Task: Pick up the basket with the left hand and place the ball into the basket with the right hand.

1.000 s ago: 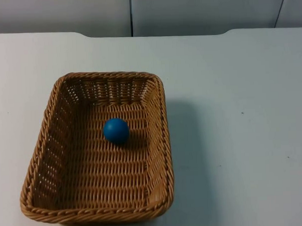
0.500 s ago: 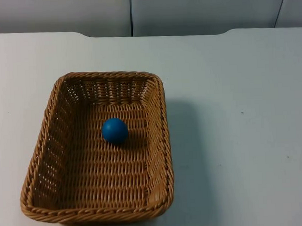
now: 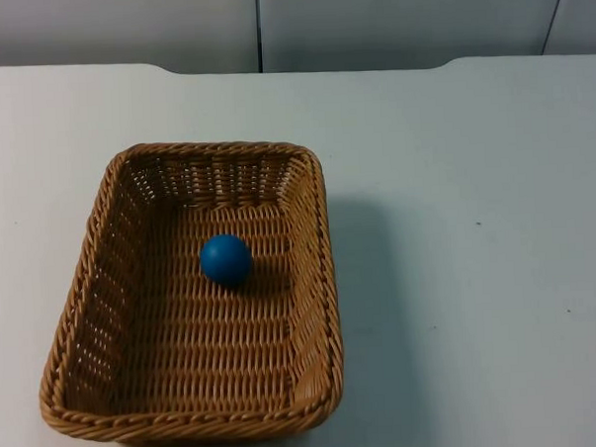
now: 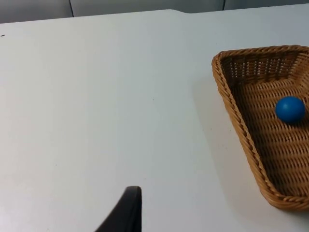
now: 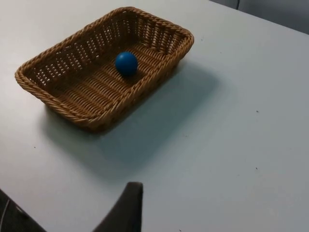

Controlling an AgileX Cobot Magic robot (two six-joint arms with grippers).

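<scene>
A brown wicker basket (image 3: 216, 148) stands on the white table, left of centre in the top view. A blue ball (image 3: 225, 259) lies on its woven floor, a little toward the far wall. The left wrist view shows the basket (image 4: 235, 118) with the ball (image 4: 290, 108) in it, off to one side and well away from my left gripper (image 4: 128, 209). In the right wrist view the basket (image 5: 58, 102) and ball (image 5: 126, 63) lie some way ahead of my right gripper (image 5: 128, 207). Neither gripper touches anything.
The grey partition wall (image 3: 260, 27) closes off the far edge of the table. Bare white table top (image 3: 477, 255) stretches to the right of the basket, and more lies to its left (image 4: 96, 96).
The ball has rolled very slightly to the left inside the basket. The basket has stayed where it was.
</scene>
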